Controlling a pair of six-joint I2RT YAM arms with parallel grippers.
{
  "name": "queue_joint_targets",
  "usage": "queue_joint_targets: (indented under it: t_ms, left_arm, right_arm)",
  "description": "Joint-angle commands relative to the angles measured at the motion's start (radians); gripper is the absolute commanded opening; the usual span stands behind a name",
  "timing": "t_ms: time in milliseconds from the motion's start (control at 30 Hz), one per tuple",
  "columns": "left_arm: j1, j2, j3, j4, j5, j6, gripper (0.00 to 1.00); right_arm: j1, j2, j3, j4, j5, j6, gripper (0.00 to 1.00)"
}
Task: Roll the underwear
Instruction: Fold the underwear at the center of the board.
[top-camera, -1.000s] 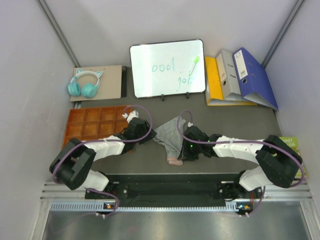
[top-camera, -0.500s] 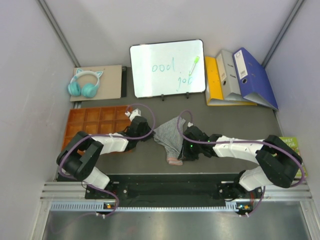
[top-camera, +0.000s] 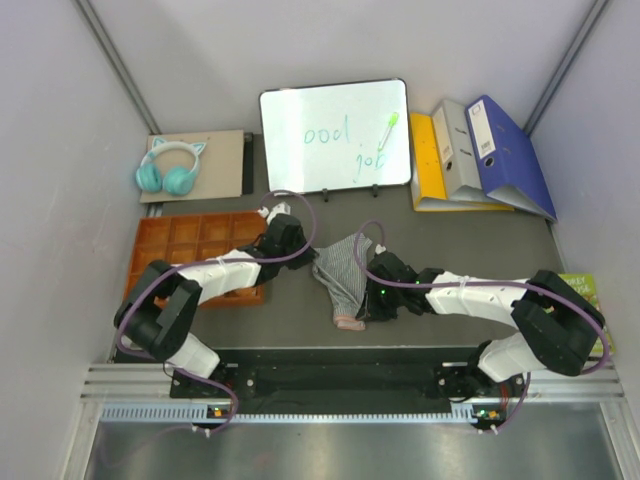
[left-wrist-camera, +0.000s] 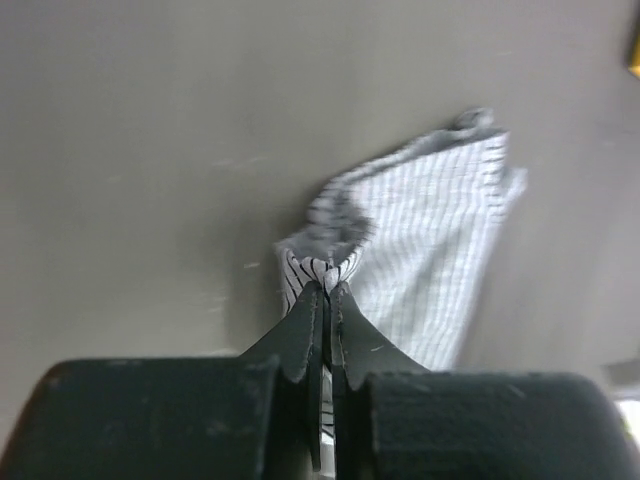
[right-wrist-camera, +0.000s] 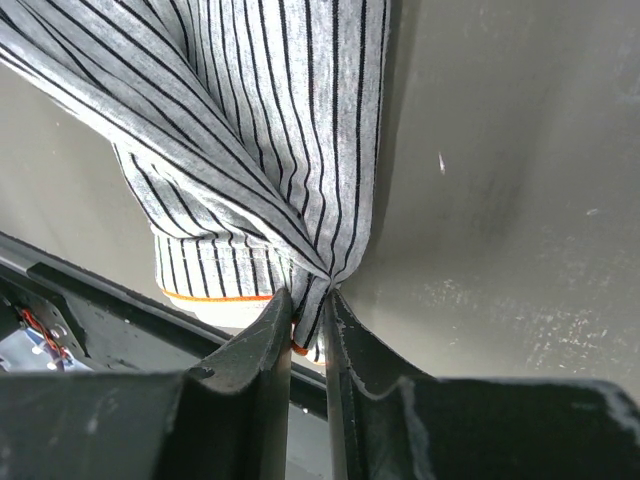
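Landmark: the whiteboard (top-camera: 335, 137), propped upright at the back of the table (top-camera: 450, 245), with green writing on it and a green marker (top-camera: 387, 127) stuck to its right part.
Striped boxer shorts (top-camera: 340, 275): bunched on the table just in front of the whiteboard's middle, running away from it toward the arm bases.
Cloth end farthest from the whiteboard: a cream band with a thin orange edge; it belongs to the shorts.
Left gripper (left-wrist-camera: 327, 290): in front of the whiteboard's left half, fingers pressed together on a small fold at the shorts' left edge.
Right gripper (right-wrist-camera: 310, 295): in front of the whiteboard's right half and farther from it than the left one, fingers nearly together, pinching a gathered pleat of the striped cloth.
Orange tray (top-camera: 190, 250): in front and left of the whiteboard, under the left arm.
Headphones (top-camera: 168, 167): left of the whiteboard, on a tan board.
Binders (top-camera: 480, 155): right of the whiteboard, leaning together.
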Motion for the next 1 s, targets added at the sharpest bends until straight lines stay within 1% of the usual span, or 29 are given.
queue_joint_targets:
  t_ms: [0,33,200,400,633,767,967]
  left_arm:
    - [-0.001,0.033,0.102,-0.032,0.057,-0.001,0.0]
    - [-0.001,0.045,0.111,-0.03,0.086,-0.005,0.0]
    - [-0.008,0.079,0.157,0.0,0.112,-0.047,0.0]
    - [-0.04,0.173,0.237,0.027,0.128,-0.077,0.0]
    - [-0.075,0.279,0.355,0.005,0.117,-0.054,0.0]
    - [-0.103,0.323,0.43,-0.029,0.083,-0.028,0.0]
    - [-0.132,0.369,0.473,-0.041,0.072,-0.001,0.0]
  right_arm:
    - [-0.003,0.004,-0.012,-0.023,0.015,-0.019,0.12]
    - [-0.004,0.002,-0.01,-0.023,0.018,-0.019,0.12]
    - [-0.004,0.007,-0.01,-0.031,0.023,-0.019,0.12]
    - [-0.004,0.01,-0.013,-0.028,0.021,-0.022,0.12]
    - [-0.004,0.019,-0.015,-0.028,0.02,-0.022,0.11]
    - [-0.004,0.021,-0.015,-0.028,0.02,-0.022,0.11]
    - [-0.004,0.034,-0.013,-0.021,0.011,-0.022,0.11]
